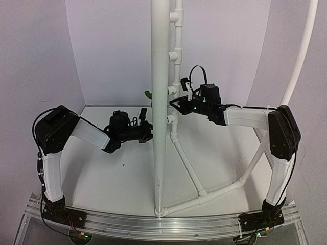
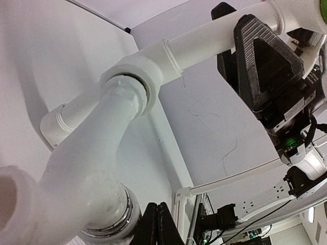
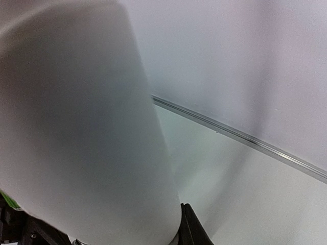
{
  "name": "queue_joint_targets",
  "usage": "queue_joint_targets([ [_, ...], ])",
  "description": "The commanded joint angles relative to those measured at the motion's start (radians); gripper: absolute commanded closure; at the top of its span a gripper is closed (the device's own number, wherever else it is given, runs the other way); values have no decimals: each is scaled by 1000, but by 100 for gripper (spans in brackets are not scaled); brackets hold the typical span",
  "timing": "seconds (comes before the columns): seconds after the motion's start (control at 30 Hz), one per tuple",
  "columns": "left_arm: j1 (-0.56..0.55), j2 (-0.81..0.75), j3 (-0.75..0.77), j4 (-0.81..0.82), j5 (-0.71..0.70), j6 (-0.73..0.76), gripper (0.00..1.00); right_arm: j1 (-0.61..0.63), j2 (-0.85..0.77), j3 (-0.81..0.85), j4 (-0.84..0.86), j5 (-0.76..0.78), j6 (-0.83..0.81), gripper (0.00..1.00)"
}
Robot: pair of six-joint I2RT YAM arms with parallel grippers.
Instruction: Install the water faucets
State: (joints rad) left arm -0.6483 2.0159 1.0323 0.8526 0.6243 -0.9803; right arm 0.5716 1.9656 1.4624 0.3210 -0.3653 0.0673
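Note:
The green faucet (image 1: 148,94) pokes out left of the big white pole at an upper tee; a sliver of it also shows in each wrist view (image 2: 319,10) (image 3: 7,200). In the left wrist view a thick white body, apparently the white faucet (image 2: 97,153), sits in a tee outlet (image 2: 140,76). My left gripper (image 1: 147,129) (image 2: 157,206) is shut and empty beside its near end. My right gripper (image 1: 172,104) (image 2: 255,51) is closed around the thin upright pipe (image 2: 204,41) between the two tees. In the right wrist view only one finger (image 3: 193,227) shows, against a blurred white cylinder.
A tall thick white pole (image 1: 159,153) stands in front of the thin pipe with its tees (image 1: 176,53). Slanted pipes (image 1: 189,163) run across the floor to a base joint. A curved white pipe (image 1: 301,51) rises at the right. An aluminium rail (image 1: 153,222) lines the near edge.

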Motion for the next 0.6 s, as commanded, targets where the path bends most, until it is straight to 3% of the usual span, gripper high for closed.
queue_joint_targets([
  [0.0,8,11,-50,160,-51,-58,98,27,6,18,-68,-163,114,100],
  [0.57,71,177,-70,418,-156,-197,98,27,8,30,-77,-160,108,100],
])
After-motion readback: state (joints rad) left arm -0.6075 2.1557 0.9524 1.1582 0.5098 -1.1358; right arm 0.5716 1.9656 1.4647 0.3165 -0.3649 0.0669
